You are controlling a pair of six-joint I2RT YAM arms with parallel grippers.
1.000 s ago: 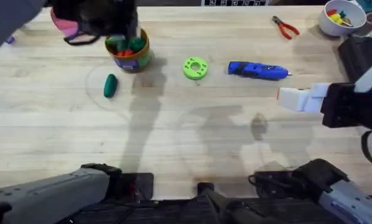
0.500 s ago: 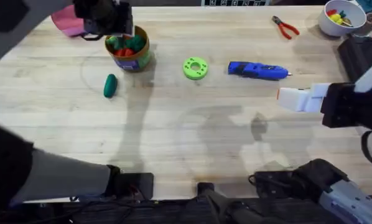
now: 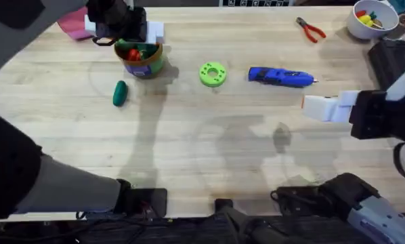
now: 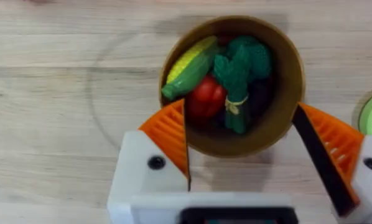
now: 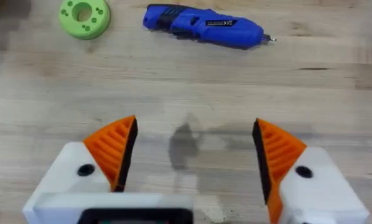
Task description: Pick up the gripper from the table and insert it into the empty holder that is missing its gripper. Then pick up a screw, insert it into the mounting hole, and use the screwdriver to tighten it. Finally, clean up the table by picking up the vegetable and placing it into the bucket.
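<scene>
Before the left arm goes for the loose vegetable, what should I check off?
1. Left gripper fingers open, holding nothing: ok.
2. Green vegetable lies free on the table, apart from the bucket: ok.
3. Bucket upright: ok.
4. Room in the bucket for one more: cannot tell.
5. Right gripper open, far from the vegetable: ok.
6. Screwdriver lies off to the side: ok.
</scene>
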